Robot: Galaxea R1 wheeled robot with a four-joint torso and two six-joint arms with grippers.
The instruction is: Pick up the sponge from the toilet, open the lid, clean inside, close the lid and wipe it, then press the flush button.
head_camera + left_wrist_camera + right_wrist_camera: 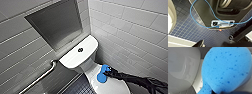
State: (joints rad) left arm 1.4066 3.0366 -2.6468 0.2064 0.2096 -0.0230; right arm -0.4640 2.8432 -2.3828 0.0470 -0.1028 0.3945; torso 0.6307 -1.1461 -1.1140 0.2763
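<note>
The white toilet [82, 53] stands in the corner, with a dark round flush button [80, 50] on its flat tank top. Below the tank the glossy oval lid [113, 87] lies down over the bowl. My right gripper [108, 73] reaches in from the right on a black arm and is shut on the bright blue sponge [102, 76], which rests against the rear part of the lid near the tank. In the right wrist view the sponge [225, 69] looms large beside glossy white ceramic [181, 65]. Near my left gripper lie dark floor tiles [186, 28], with nothing held.
A metal grab bar [40, 78] runs along the left wall under a recessed steel niche [57, 22]. White tiled walls close in on both sides. Dark blue floor tiles [77, 87] lie left of the bowl. A blue cable [193, 18] loops over my base.
</note>
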